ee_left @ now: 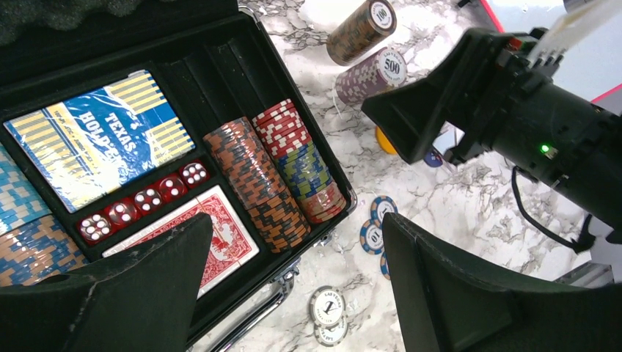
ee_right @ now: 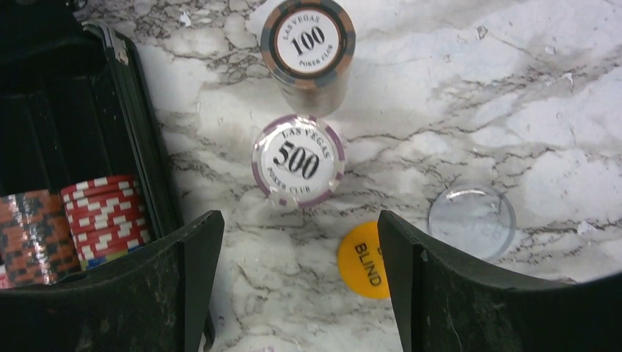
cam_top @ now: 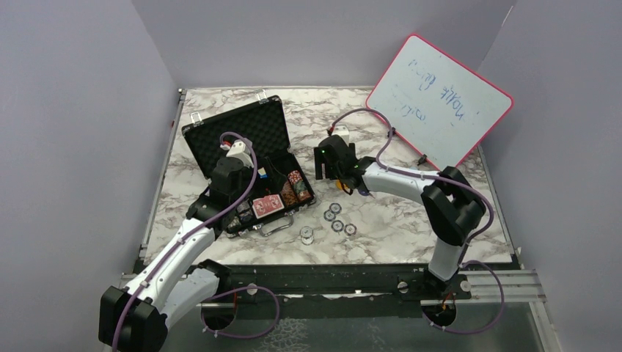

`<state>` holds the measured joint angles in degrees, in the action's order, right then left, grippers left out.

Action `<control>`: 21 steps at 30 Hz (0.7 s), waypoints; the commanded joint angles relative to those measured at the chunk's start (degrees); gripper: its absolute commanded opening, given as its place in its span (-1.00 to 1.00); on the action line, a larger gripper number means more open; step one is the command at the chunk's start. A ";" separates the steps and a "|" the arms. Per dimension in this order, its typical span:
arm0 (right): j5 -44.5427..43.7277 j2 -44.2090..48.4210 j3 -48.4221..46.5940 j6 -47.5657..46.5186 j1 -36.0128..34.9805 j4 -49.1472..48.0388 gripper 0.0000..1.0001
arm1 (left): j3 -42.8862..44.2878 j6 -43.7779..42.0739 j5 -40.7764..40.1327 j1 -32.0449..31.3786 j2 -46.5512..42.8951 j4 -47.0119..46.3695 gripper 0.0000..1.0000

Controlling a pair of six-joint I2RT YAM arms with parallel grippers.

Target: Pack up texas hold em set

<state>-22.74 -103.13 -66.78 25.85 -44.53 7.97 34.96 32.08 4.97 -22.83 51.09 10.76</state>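
Observation:
The black briefcase (cam_top: pixel 220 136) lies open with its foam lid up. In its tray (ee_left: pixel 220 66) are rows of poker chips (ee_left: pixel 282 172), a red-backed card deck (ee_left: pixel 224 235), red dice and a blue booklet. My left gripper (ee_left: pixel 297 227) hangs open over the inside of the case, holding nothing. My right gripper (ee_right: pixel 297 220) is open above the marble just right of the case. A "500" chip stack (ee_right: pixel 298 160) and a "100" stack (ee_right: pixel 308 44) lie beyond it. The orange button (ee_right: pixel 363 260) sits by its right finger.
Several loose chips (cam_top: pixel 337 220) and two white ones (cam_top: pixel 306 235) lie on the marble in front of the case. A clear disc (ee_right: pixel 472 220) rests right of the button. The pink-framed whiteboard (cam_top: pixel 440 99) leans at the back right. Grey walls enclose the table.

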 commanded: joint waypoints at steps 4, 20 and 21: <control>-2.21 -6.87 -5.10 -2.14 0.41 -4.38 0.38 | 0.11 -0.45 0.77 0.38 -0.41 -1.75 0.77; -2.07 -3.07 -2.31 -6.12 0.43 -8.00 -0.36 | 0.98 -1.10 0.14 0.34 2.24 -2.28 0.77; -1.60 -1.79 -1.68 -6.34 0.46 -7.77 -0.39 | 0.99 -1.13 0.05 0.34 2.05 -2.13 0.77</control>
<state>-24.16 -109.84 -69.93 21.43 -44.25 2.70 34.79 31.83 5.10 -22.83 53.71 9.93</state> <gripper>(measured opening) 0.423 0.881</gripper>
